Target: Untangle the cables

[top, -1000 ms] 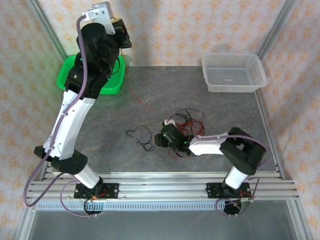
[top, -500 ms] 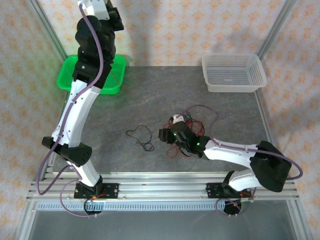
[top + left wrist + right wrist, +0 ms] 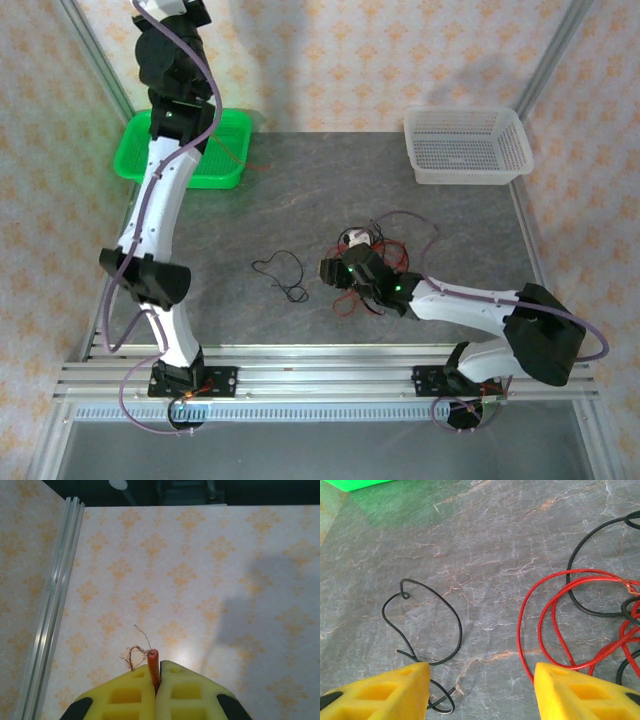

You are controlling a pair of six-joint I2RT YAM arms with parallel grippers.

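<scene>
We are carrying 1 red cable (image 3: 153,661), already out of the heap, to the green tray. The left jaws are clamped tight on its stripped end, held high against the patterned wall above the green tray (image 3: 225,183). In the top view a thin red strand is showing over that tray, clear of the heap.

The rest of the cables (image 3: 385,250) are lying as 1 red-and-black tangle on the table (image 3: 330,190), right of centre and just beyond the right arm's wrist. A single black cable (image 3: 445,630) is lying apart to its left, already free.

The right jaws are standing about half open, low over the table and holding nothing. The black cable is passing just beside 1 yellow finger (image 3: 385,690), and 2 red loops (image 3: 545,610) are curving near the other.

To do this step well, we are judging that the next lift wants to be slow and steady, since a quick pull is likely to cinch the hair-thin loops into a knot or drag the whole heap along. The right jaws look best used as an anchor: we are thinking of closing them on the tangle's body, not on the free black cable, and holding it down while the next one slides out. Now that the red cable's far end is clear, the tray below looks like the natural place to let go.
</scene>
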